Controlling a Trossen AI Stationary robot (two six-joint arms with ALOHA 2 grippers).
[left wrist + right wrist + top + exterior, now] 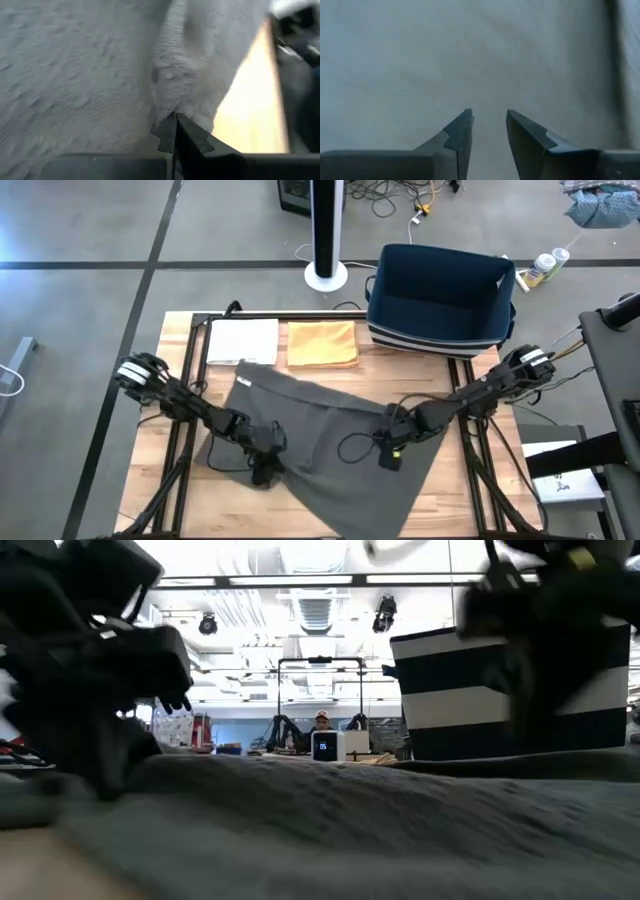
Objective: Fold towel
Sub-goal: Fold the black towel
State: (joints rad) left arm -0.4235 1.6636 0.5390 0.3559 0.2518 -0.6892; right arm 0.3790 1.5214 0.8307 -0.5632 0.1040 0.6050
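The light wooden slatted table (330,505) is carrying a large dark grey terry towel (320,435), which is lying spread and skewed across its middle, one corner reaching the near edge. A navy fabric bin with striped sides (440,295) is standing at the far right of the table, just beyond the towel. Beside it, a folded yellow cloth (322,344) and a folded white cloth (242,341) are lying side by side. The left claw (263,467) is pinching a ridge of the towel at its left edge, fingers closed on the fabric. The right claw (390,457) is moving above the towel's right part, fingers (462,137) parted slightly with flat cloth below them.
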